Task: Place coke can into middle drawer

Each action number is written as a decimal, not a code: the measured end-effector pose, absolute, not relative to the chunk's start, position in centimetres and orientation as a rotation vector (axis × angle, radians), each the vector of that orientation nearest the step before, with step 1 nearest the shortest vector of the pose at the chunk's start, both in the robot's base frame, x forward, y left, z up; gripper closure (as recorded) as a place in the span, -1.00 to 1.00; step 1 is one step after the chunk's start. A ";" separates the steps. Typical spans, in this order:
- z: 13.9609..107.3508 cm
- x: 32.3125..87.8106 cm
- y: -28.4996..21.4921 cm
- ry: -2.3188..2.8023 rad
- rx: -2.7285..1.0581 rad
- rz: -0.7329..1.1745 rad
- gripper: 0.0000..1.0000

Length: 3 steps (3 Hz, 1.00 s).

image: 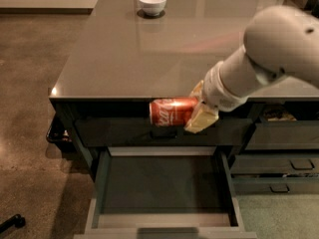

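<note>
The red coke can (172, 112) lies on its side in the air, held in front of the counter's front edge, above the open middle drawer (164, 185). My gripper (200, 109) is shut on the can's right end, its pale fingers (201, 120) clasping it. My white arm comes in from the upper right. The middle drawer is pulled out below, its dark floor bare and its pale rims showing at the sides and front.
A white bowl (152, 3) stands at the far edge of the grey countertop (139, 54). Narrower drawers with loop handles (289, 164) sit at the right. The top drawer front (124, 131) is closed behind the can. Brown floor lies to the left.
</note>
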State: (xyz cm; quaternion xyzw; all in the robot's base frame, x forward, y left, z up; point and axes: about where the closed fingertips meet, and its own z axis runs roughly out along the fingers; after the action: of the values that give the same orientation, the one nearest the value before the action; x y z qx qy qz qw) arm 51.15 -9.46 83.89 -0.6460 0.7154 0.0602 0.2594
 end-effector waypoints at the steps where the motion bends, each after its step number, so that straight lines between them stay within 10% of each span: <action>1: 79.0 51.4 -10.5 1.913 -1.746 0.216 1.00; 3: 72.4 53.1 -11.2 1.886 -1.790 0.286 1.00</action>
State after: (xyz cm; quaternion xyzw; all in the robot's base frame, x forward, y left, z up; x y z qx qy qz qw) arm 53.12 -11.24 72.41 -0.6609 0.6962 0.1055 0.2598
